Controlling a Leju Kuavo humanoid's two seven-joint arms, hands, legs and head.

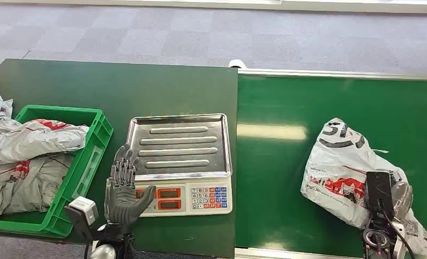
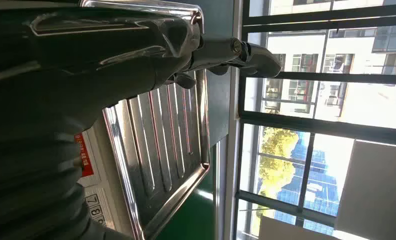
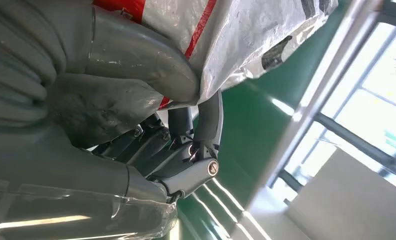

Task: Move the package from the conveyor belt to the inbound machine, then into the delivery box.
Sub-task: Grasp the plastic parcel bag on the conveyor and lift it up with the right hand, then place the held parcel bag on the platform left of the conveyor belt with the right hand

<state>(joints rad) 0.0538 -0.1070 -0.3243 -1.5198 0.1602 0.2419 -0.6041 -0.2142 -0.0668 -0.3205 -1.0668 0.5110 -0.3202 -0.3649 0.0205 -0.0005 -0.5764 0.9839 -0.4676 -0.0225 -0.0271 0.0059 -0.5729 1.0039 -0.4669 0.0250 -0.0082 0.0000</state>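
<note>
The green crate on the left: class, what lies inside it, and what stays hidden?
The green crate holds crumpled grey-white packages with red print, piled above its rim and spilling past its left side. The crate floor and anything beneath the pile are covered.

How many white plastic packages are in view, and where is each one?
About 3: one white plastic package on the green conveyor belt at the right hand, two or more piled in the green plastic crate; others may be hidden.

parcel sorting station | conveyor belt (image 1: pixel 335 102) | weighing scale (image 1: pixel 180 162) | crate (image 1: pixel 87 156)
</note>
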